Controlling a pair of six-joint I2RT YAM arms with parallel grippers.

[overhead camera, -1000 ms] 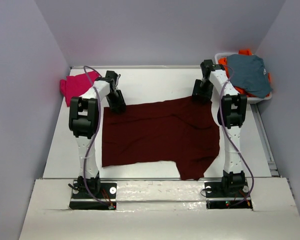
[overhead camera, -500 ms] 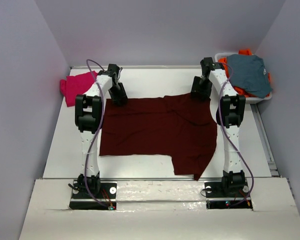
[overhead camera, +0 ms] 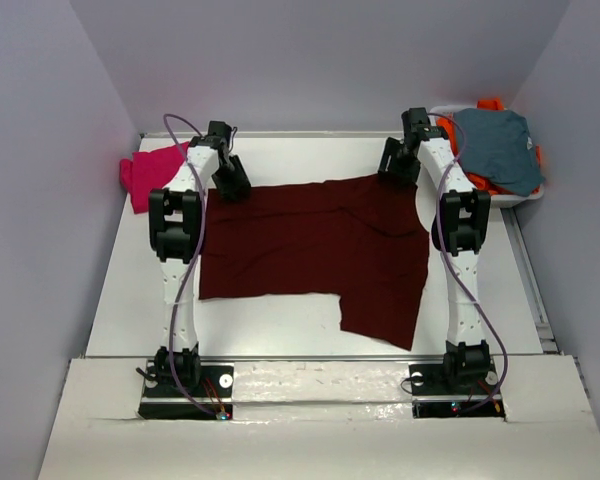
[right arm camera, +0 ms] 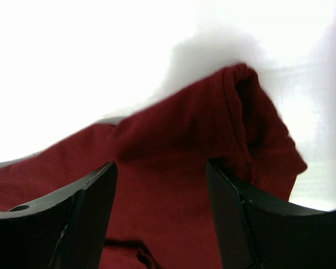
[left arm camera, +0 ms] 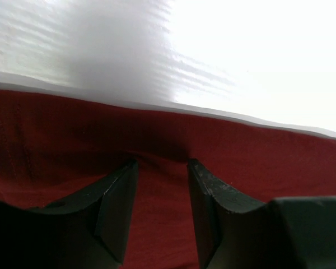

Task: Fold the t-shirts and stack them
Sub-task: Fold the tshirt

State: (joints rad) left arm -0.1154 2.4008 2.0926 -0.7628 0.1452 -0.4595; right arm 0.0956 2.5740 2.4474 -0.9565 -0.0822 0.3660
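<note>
Pink shirt [overhead camera: 152, 170] sits bunched at 10 o'clock. Since a second ago both arms have dragged the maroon t-shirt [overhead camera: 310, 250] toward 12, so it lies flatter now. The left gripper [overhead camera: 235, 186] has its jaws spread on the shirt's 11 o'clock corner. The right gripper [overhead camera: 394, 166] is spread wide at the 1 o'clock corner. The shirt is in the middle of the table [overhead camera: 300, 150] with a few creases, and one flap sticks out toward 5.

An orange cloth garment [overhead camera: 491, 103] lay mostly under a grey-blue cloth shirt [overhead camera: 492, 145]. The left end effector [overhead camera: 230, 183] and right end effector [overhead camera: 395, 166] hid the far corners of the dark maroon cloth t-shirt [overhead camera: 310, 250].
</note>
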